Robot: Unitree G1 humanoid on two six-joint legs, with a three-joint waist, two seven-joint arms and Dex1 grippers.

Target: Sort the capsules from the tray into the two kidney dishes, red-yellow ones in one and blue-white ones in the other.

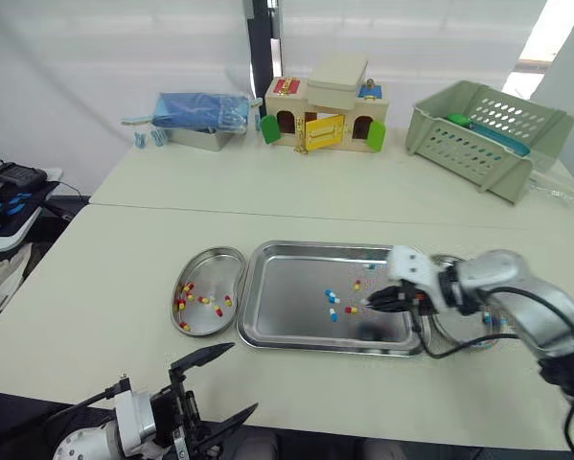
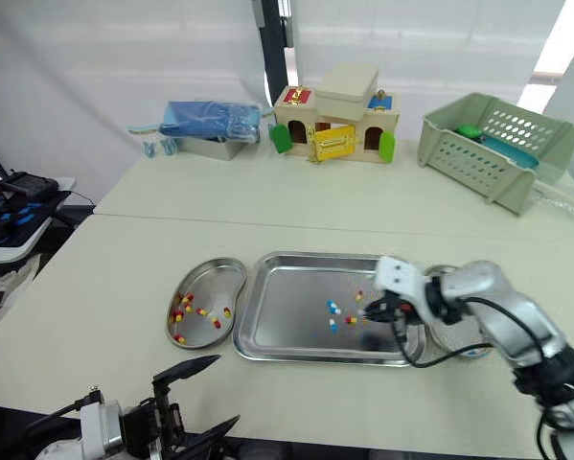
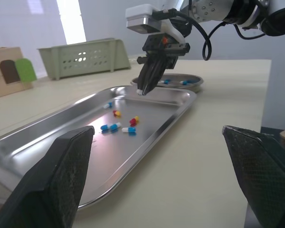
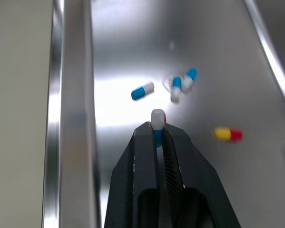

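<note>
A steel tray (image 1: 287, 297) lies mid-table with a few loose capsules, among them a blue-white one (image 1: 332, 296) and a red-yellow one (image 1: 350, 310). To its left, a kidney dish (image 1: 215, 273) holds several red-yellow capsules (image 1: 203, 300). The right kidney dish (image 3: 194, 84) holds blue-white capsules and sits partly behind my right arm. My right gripper (image 4: 157, 129) hovers just above the tray floor, shut on a blue-white capsule (image 4: 157, 115) whose white end sticks out past the tips. My left gripper (image 1: 243, 378) stands open near the table's front edge, holding nothing.
At the back of the table stand a toy wooden house (image 1: 325, 117), a green plastic basket (image 1: 483, 134) and a metal box with blue packets (image 1: 200, 120). A side table with devices (image 1: 9, 196) is at the far left.
</note>
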